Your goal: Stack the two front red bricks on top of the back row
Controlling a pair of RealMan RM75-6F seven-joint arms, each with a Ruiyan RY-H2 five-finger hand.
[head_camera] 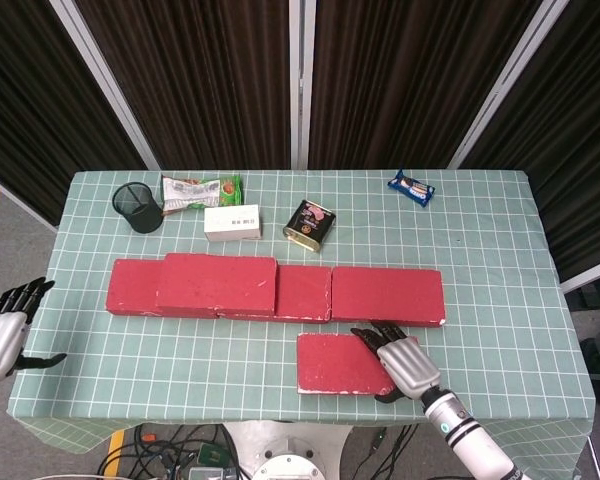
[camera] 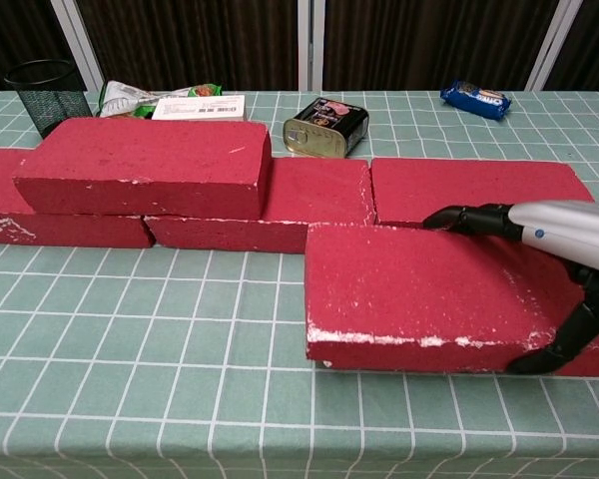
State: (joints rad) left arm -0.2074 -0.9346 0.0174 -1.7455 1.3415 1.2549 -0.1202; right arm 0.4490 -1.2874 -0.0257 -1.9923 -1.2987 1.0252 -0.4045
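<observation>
1. My right hand (camera: 554,261) clamps the front brick (camera: 419,296) at its right end, just off the counter (camera: 130,329).
2. My left hand (head_camera: 2,335) hangs spread and empty.
3. Judging halfway: one stacked brick (camera: 145,165) tops the three-brick back row (camera: 324,190); five bricks total.

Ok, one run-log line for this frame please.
right hand: grips front brick, right end | left hand: open, off table's left edge | stacked brick: on back row | stage: second brick pickup
</observation>
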